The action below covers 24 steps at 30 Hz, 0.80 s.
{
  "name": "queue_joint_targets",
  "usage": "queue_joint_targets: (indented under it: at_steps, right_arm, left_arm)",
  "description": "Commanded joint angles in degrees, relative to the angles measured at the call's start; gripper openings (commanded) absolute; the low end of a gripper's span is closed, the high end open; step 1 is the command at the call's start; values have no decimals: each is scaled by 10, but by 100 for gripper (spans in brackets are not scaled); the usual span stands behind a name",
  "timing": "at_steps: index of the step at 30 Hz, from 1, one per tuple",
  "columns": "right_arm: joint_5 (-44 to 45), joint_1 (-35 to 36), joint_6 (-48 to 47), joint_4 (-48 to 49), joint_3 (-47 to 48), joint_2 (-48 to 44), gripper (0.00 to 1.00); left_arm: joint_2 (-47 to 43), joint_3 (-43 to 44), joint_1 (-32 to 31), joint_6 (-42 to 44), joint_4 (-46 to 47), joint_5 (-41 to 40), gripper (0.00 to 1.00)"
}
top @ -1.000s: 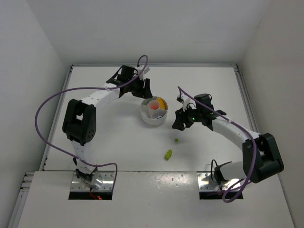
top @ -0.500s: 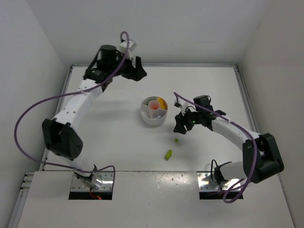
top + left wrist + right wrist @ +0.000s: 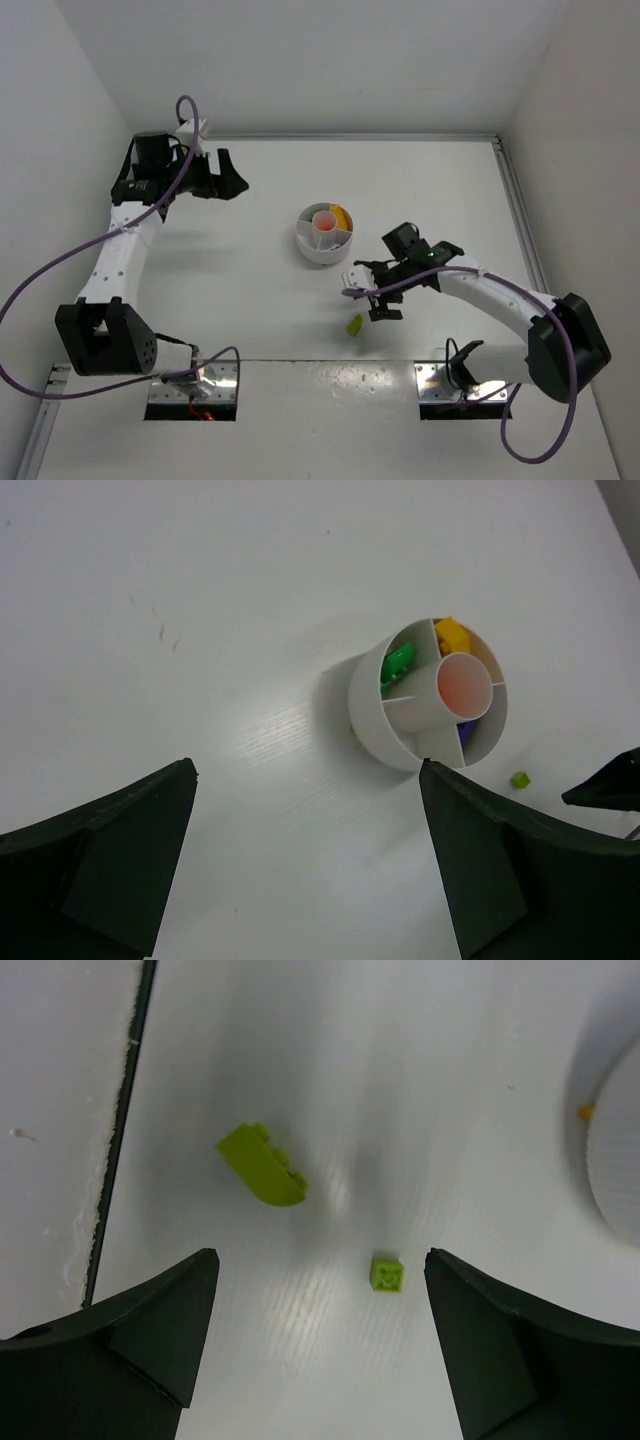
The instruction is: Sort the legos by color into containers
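On my overhead feed the left end effector [image 3: 233, 178] sits in the upper left of the frame, well apart from the round white dish [image 3: 322, 256] near the middle of the worktop [image 3: 250, 290]. Its jaws stand wide with nothing between them. On its wrist feed the two dark fingers [image 3: 110, 865] fill the bottom corners, and I see only bare worktop in the gap.

That same feed looks into the dish. A green brick [image 3: 397, 665] lies in the wedge at the dish's upper left, a yellow-orange brick [image 3: 452, 636] in the wedge at its top, and a dark purple bit [image 3: 467, 730] in the wedge at its lower right. The centre well [image 3: 465, 683] shows a pinkish-red tint, but I cannot tell what lies in it. A small lime cube [image 3: 519, 779] rests on the worktop just to the lower right of the dish, not touching it.

The right end effector [image 3: 370, 292] is below and to the right of the dish on the overhead feed. It is also spread wide and gripping nothing. On its wrist feed the lime cube lies on the worktop between the right arm's fingers [image 3: 140, 1340], nearer the right-hand one and touching neither. A curved lime piece [image 3: 262, 1165] lies up and to the left of the cube, clearly apart from it. The dish wall fills the right edge of that frame, with a tiny orange speck [image 3: 583, 1112] beside it.
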Motion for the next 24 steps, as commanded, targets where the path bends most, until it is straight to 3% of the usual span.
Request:
queue_joint_targets:
  at_steps: [1, 12, 24]
  right_arm:
    - [0, 35, -137, -38, 1, 12, 84]
    - [61, 126, -131, 18, 23, 91, 84]
    - [104, 184, -110, 49, 34, 154, 51]
  left_arm:
    - [-44, -8, 32, -3, 5, 18, 100]
    - [-44, -19, 56, -14, 10, 40, 100]
    - [-44, -35, 56, -14, 10, 46, 100]
